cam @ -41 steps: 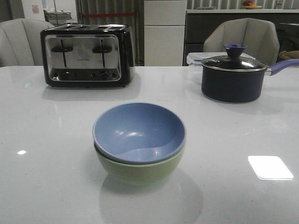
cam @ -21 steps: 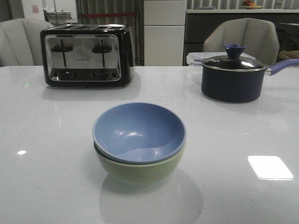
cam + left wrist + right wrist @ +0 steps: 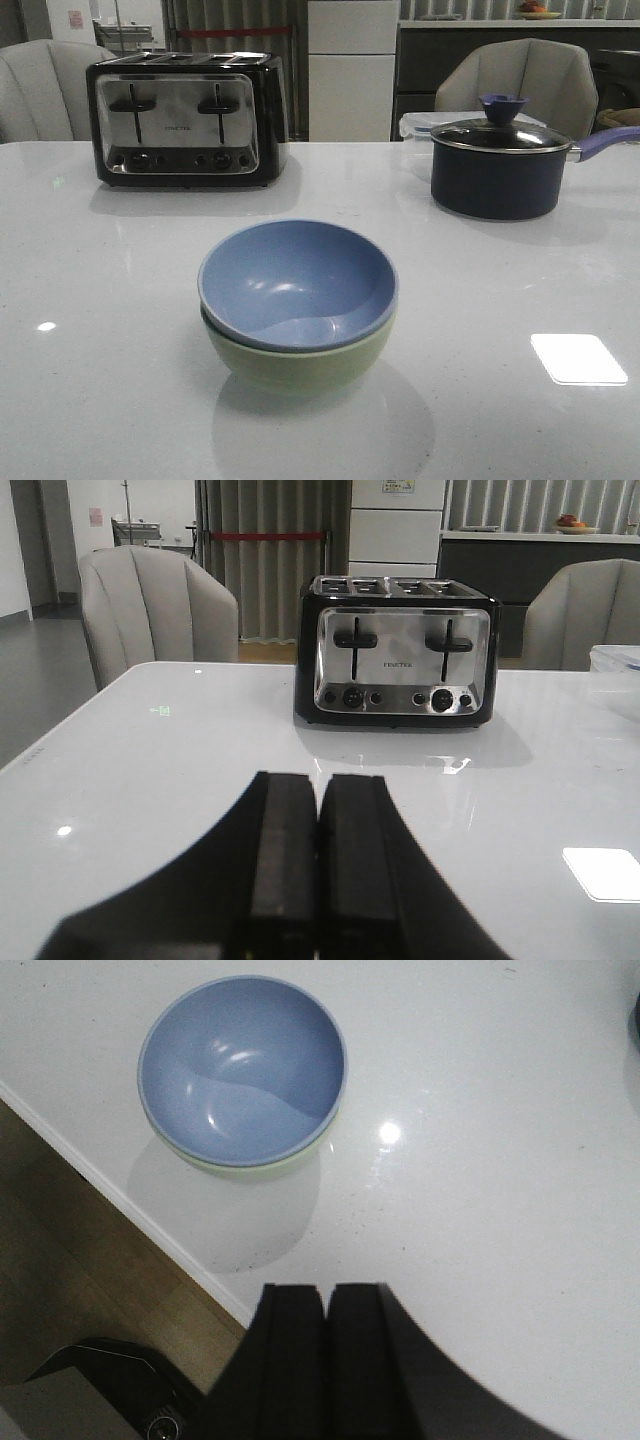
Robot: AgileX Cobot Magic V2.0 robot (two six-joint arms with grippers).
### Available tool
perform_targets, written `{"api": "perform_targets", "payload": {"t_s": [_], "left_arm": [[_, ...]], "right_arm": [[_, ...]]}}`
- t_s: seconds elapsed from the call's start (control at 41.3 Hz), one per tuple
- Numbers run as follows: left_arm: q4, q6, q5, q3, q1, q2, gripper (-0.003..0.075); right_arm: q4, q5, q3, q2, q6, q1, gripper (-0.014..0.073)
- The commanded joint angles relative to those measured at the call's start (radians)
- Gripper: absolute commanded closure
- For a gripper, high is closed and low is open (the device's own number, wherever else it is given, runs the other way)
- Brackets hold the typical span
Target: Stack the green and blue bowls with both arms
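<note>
The dusty blue bowl (image 3: pixel 296 282) sits nested inside the pale green bowl (image 3: pixel 300 365) in the middle of the white table (image 3: pixel 100 300). The stack also shows in the right wrist view, the blue bowl (image 3: pixel 242 1065) on top with a sliver of the green bowl (image 3: pixel 262 1169) under it. My right gripper (image 3: pixel 326 1292) is shut and empty, apart from the bowls and above the table near its edge. My left gripper (image 3: pixel 318 780) is shut and empty, well above the table and facing the toaster. Neither arm shows in the front view.
A black and chrome toaster (image 3: pixel 185 120) stands at the back left. A dark navy saucepan (image 3: pixel 500 168) with a lid and purple handle stands at the back right, a clear container behind it. Grey chairs stand beyond the table. The table's edge (image 3: pixel 120 1205) and wooden floor show in the right wrist view.
</note>
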Motion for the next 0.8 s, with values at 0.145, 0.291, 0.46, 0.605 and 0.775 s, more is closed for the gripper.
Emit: {"api": "perform_targets", "payload": {"t_s": [0.145,0.291,0.46,0.605,0.775], "left_arm": [[-0.008,-0.003,-0.092,0.004,0.002,-0.02,0.0624],[-0.008,-0.003,-0.092,0.004,0.002,-0.02,0.0624],[-0.008,-0.003,-0.092,0.004,0.002,-0.02,0.0624],[-0.008,-0.003,-0.092,0.004,0.002,-0.02,0.0624],[-0.008,-0.003,-0.092,0.004,0.002,-0.02,0.0624]], "right_arm": [[-0.009,-0.078,-0.005,-0.053,-0.011,-0.029,0.0565],[-0.009,-0.159,0.08,-0.18,-0.011,-0.179,0.0565],[-0.009,-0.324,0.241,-0.379,-0.011,-0.356,0.0565],[-0.009,-0.443,0.404,-0.558,-0.011,-0.481,0.0565],[-0.008,-0.507,0.559,-0.708,-0.011,-0.557,0.0565]]}}
